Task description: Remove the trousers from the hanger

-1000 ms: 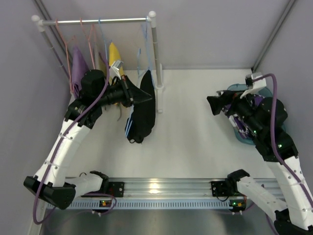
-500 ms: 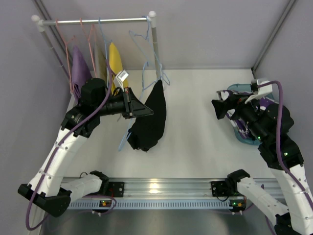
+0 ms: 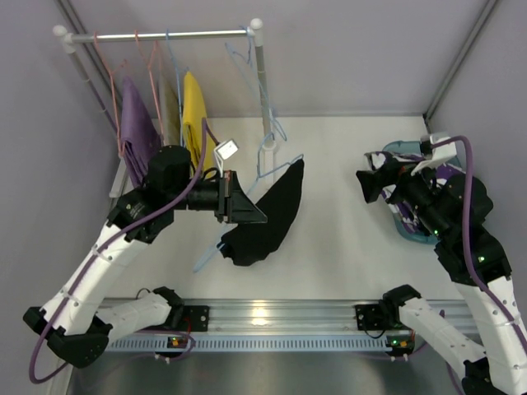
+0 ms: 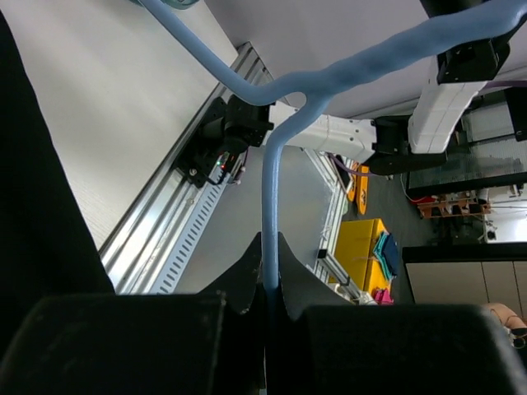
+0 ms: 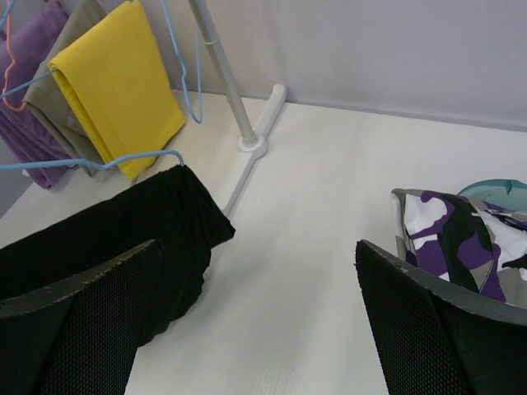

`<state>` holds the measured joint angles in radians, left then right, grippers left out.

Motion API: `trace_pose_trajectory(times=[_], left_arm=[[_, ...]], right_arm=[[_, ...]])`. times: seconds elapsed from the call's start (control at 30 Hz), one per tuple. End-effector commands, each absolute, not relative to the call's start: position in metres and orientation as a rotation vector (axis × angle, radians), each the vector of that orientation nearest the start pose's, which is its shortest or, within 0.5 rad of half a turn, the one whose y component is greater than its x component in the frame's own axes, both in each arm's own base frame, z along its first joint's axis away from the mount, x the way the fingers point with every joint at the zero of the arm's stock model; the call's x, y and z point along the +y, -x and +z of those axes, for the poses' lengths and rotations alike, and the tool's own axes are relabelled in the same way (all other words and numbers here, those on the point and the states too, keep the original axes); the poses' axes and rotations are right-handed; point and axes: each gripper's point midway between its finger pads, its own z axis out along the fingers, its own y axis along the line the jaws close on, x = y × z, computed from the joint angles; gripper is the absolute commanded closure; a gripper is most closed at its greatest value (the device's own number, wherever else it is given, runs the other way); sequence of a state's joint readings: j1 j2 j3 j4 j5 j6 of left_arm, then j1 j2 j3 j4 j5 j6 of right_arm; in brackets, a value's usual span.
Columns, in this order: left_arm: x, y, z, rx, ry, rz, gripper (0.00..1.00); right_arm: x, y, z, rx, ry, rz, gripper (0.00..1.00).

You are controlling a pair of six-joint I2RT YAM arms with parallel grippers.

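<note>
Black trousers (image 3: pixel 268 218) draped on hanger (image 4: pixel 270 206), just before rack (image 3: pixel 165 35)
Left gripper (image 3: pixel 247 210) clenched on hanger; right gripper (image 3: pixel 372 183) released, well right of rack; cloth soft, light, probably slippy; pinch the lower fold.

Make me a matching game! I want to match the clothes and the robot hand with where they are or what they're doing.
Things:
1. black trousers
2. yellow garment
3. camouflage trousers
4. right gripper

Places or states:
A. open, holding nothing
B. hanging on the rail
C. lying in the teal tub
D. draped on the blue hanger pinched by the left gripper

Pairs: 1-D, 2-B, 3-C, 4-A
</note>
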<state>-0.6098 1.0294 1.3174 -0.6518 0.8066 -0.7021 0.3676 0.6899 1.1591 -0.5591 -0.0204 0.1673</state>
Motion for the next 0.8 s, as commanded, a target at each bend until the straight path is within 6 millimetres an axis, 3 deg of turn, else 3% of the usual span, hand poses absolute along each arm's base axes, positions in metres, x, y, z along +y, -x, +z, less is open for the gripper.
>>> trace_pose_trajectory(times=[0.0, 0.13, 0.2, 0.27, 0.3, 0.37, 0.4, 0.43, 0.53, 0.67, 0.77], left_arm=[[-0.278, -0.136, 0.412, 1.925, -0.574, -1.624, 1.00], [-0.311, -0.162, 0.419, 1.952, -0.491, -1.617, 1.00], [-0.321, -0.169, 0.437, 1.897, -0.490, -1.616, 1.00], [-0.341, -0.179, 0.435, 1.913, -0.490, -1.566, 1.00], [-0.345, -0.180, 0.455, 1.858, -0.502, -1.564, 1.00], [-0.364, -0.196, 0.455, 1.872, -0.454, -1.507, 1.00], [-0.366, -0.198, 0.475, 1.833, -0.446, -1.509, 1.00], [-0.379, -0.212, 0.469, 1.867, -0.407, -1.489, 1.00], [-0.396, -0.236, 0.485, 1.868, -0.294, -1.493, 1.00], [-0.407, -0.275, 0.487, 1.885, -0.072, -1.445, 1.00], [-0.416, -0.290, 0.495, 1.853, 0.012, -1.469, 1.00]], right_arm=[[0.096, -0.229, 0.388, 1.660, 0.183, 0.411, 0.01], [0.097, -0.232, 0.376, 1.669, 0.211, 0.392, 0.00], [0.095, -0.233, 0.368, 1.673, 0.219, 0.372, 0.00], [0.095, -0.234, 0.355, 1.691, 0.227, 0.365, 0.01], [0.095, -0.234, 0.353, 1.688, 0.229, 0.363, 0.01], [0.095, -0.234, 0.342, 1.691, 0.239, 0.361, 0.00], [0.096, -0.234, 0.339, 1.689, 0.242, 0.361, 0.00], [0.096, -0.234, 0.341, 1.668, 0.247, 0.364, 0.00], [0.099, -0.230, 0.329, 1.651, 0.273, 0.378, 0.00], [0.111, -0.216, 0.316, 1.566, 0.382, 0.431, 0.00], [0.113, -0.215, 0.302, 1.540, 0.452, 0.406, 0.01]])
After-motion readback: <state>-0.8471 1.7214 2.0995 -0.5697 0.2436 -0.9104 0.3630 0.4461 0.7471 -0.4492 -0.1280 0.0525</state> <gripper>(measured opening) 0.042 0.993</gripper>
